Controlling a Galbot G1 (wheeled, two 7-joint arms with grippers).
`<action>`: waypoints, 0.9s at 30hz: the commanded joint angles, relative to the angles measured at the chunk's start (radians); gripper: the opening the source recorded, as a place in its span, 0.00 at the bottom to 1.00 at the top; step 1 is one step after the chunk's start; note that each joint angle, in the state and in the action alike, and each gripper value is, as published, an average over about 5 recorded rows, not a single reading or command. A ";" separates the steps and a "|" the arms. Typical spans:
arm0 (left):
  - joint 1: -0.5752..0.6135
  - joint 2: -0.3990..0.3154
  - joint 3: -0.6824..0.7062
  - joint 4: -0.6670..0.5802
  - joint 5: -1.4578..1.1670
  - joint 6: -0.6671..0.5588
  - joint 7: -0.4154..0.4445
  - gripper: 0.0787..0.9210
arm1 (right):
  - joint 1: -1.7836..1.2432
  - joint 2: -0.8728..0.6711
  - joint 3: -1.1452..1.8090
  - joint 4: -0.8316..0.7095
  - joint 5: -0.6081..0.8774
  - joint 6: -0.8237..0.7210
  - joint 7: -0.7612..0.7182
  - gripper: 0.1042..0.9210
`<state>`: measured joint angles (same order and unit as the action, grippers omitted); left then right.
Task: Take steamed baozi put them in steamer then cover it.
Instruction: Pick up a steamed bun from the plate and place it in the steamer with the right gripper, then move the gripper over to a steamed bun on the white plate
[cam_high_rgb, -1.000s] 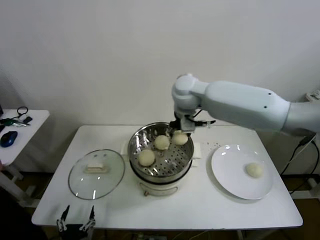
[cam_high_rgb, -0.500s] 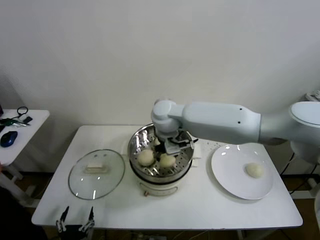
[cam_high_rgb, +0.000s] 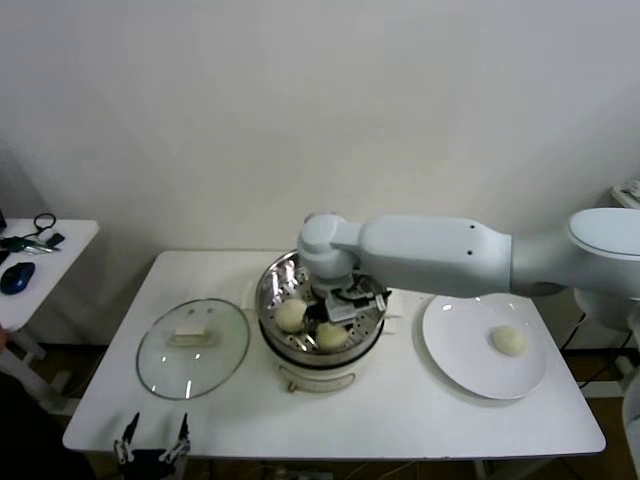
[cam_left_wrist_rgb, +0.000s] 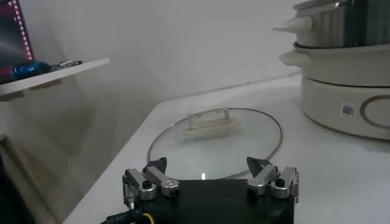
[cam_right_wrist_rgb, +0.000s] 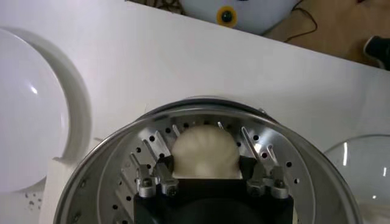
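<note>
The steel steamer (cam_high_rgb: 272, 290) stands mid-table on its white base. One baozi (cam_high_rgb: 291, 315) lies on its perforated floor; a second baozi (cam_high_rgb: 331, 336) sits at the front, under my right gripper (cam_high_rgb: 334, 312). In the right wrist view that baozi (cam_right_wrist_rgb: 204, 149) rests on the steamer (cam_right_wrist_rgb: 286, 158) floor between the fingers of my right gripper (cam_right_wrist_rgb: 206, 164), which is open and flanks it closely. Another baozi (cam_high_rgb: 509, 340) lies on the white plate (cam_high_rgb: 465, 355). The glass cover (cam_high_rgb: 193, 345) lies flat left of the steamer. My left gripper (cam_high_rgb: 152, 445) is parked open at the table's front-left edge.
From the left wrist, the left gripper (cam_left_wrist_rgb: 207, 171) points at the cover (cam_left_wrist_rgb: 244, 137) with the steamer (cam_left_wrist_rgb: 347, 73) beyond it. A side table (cam_high_rgb: 40, 250) with a blue mouse (cam_high_rgb: 16, 277) stands at the far left. The white wall is close behind.
My right arm carried the baozi from the steamer's back rim down to the front of its floor. Its fingers have spread from their grip. The left arm stayed still.
</note>
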<state>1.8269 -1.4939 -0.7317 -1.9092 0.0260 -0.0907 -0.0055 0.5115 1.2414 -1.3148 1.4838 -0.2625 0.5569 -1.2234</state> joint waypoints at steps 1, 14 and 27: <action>0.000 0.000 0.000 0.003 0.000 -0.002 0.001 0.88 | -0.005 -0.002 -0.006 0.004 0.028 -0.025 0.000 0.80; -0.007 0.005 0.000 0.001 0.001 0.000 0.001 0.88 | 0.035 -0.070 0.090 -0.050 0.028 -0.021 0.037 0.88; -0.024 -0.006 0.009 -0.010 0.015 0.004 0.003 0.88 | 0.282 -0.334 -0.081 -0.110 0.454 -0.561 0.071 0.88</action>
<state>1.8120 -1.4910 -0.7250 -1.9145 0.0351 -0.0884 -0.0040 0.6505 1.0729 -1.2991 1.4194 -0.1435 0.3532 -1.1627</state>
